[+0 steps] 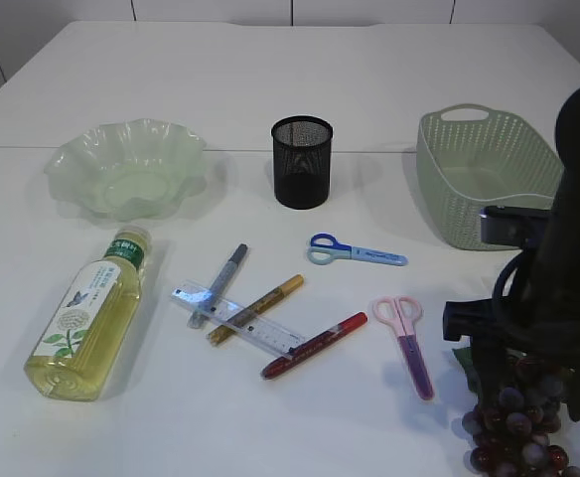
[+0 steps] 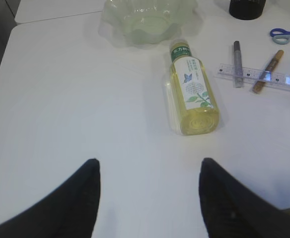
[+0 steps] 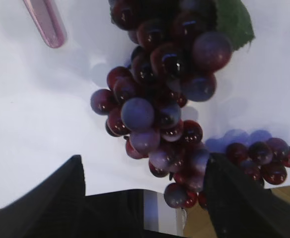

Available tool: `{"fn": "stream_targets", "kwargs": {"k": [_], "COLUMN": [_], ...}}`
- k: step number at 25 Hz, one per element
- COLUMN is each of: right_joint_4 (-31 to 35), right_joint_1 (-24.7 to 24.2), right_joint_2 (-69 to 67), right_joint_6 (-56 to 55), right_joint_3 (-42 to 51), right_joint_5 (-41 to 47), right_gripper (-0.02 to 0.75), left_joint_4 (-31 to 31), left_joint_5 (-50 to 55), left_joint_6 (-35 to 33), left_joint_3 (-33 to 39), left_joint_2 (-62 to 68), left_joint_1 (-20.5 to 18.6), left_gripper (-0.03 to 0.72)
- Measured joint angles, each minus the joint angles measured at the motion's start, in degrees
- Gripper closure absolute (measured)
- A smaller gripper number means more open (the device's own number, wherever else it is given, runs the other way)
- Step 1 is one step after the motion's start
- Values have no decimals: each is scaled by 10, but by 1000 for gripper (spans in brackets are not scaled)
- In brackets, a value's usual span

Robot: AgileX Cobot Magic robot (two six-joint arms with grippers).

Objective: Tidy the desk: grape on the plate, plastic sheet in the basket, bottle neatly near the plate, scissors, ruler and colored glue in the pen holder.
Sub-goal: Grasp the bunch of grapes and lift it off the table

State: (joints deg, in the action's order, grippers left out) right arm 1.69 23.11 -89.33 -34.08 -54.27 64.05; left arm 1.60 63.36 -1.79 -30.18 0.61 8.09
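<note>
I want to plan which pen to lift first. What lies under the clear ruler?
The ruler lies across a silver glue pen and a gold glue pen; both show through it. The red glue pen sits at its end; whether they overlap is unclear.

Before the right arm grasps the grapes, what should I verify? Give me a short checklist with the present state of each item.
1. Right tool open: ok, fingers spread.
2. Grape bunch between the fingers: not yet, the fingers are still above the grapes.
3. Pink scissors outside the grasp: ok, off to one side.
4. Plate free to receive: ok, nothing inside.
5. Left tool out of the way: ok, open over bare table.
6. Grip depth: cannot tell.
</note>
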Motion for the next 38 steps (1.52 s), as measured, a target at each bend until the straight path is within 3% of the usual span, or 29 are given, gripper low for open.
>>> {"fn": "stream_targets", "kwargs": {"k": [6, 38], "right_joint_4": [1, -27], "right_joint_1": [0, 0], "right_joint_2": [-33, -149], "right_joint_6": [-1, -4], "right_joint_3": [-1, -3], "right_joint_5": [-47, -105], "right_gripper": [157, 155], "left_joint_4": [0, 0], "left_joint_5": [0, 0], "left_joint_6": [0, 0], "left_joint_3": [0, 0], "left_joint_2": [0, 0], "left_joint_1": [0, 0], "left_gripper": [231, 232]}}
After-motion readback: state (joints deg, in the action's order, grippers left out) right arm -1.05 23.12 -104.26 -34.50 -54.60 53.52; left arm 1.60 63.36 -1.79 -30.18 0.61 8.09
